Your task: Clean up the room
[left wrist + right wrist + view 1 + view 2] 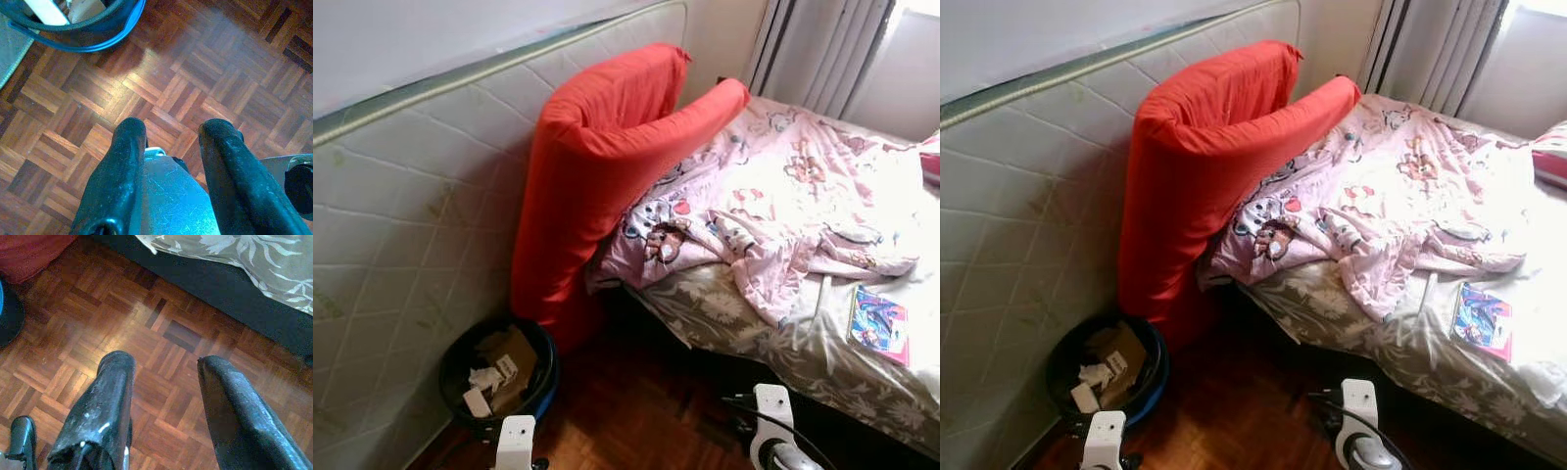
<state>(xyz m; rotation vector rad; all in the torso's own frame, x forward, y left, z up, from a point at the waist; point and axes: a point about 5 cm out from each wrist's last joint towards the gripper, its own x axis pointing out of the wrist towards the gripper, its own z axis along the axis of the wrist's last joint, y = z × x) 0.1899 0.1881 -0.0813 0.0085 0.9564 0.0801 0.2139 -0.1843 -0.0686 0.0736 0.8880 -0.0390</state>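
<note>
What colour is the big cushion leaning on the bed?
Red cushion, clearest in the left eye view.

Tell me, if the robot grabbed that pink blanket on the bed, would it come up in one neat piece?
Probably not. The pink blanket lies crumpled in loose folds, so it likely hangs floppy from a pinch. It looks thin, so probably light. One corner droops over the bed edge and may drag.

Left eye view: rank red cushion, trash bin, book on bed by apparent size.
1. red cushion, by far
2. trash bin
3. book

The bin is nearer the camera, so its lead over the book is clear.
</note>
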